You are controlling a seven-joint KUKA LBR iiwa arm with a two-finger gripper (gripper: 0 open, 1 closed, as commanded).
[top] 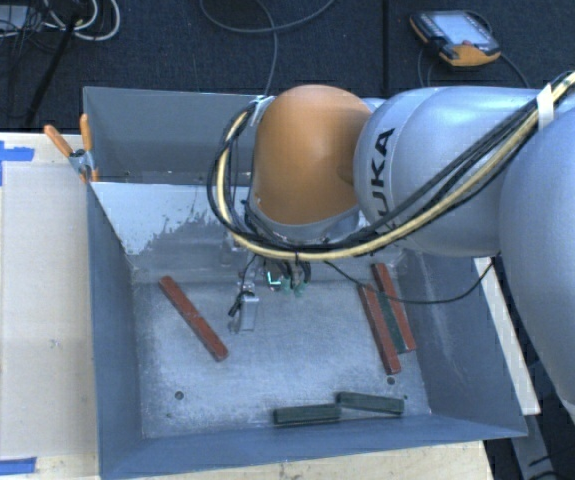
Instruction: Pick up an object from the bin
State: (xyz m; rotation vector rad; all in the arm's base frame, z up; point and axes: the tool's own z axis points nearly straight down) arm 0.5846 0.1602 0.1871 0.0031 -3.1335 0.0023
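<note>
My gripper (pixel 244 313) hangs below the orange wrist cover, above the middle of the bin floor. One grey fingertip shows at its lower end. Just to its left lies a reddish-brown flat stick (pixel 193 318), slanting from upper left to lower right, a short gap from the fingertip. Nothing shows between the fingers.
Two reddish-brown sticks (pixel 385 318) lie side by side on the bin's right, partly under the arm. Two dark green sticks (pixel 339 409) lie end to end near the front wall. The arm and its cables cover the back right of the bin.
</note>
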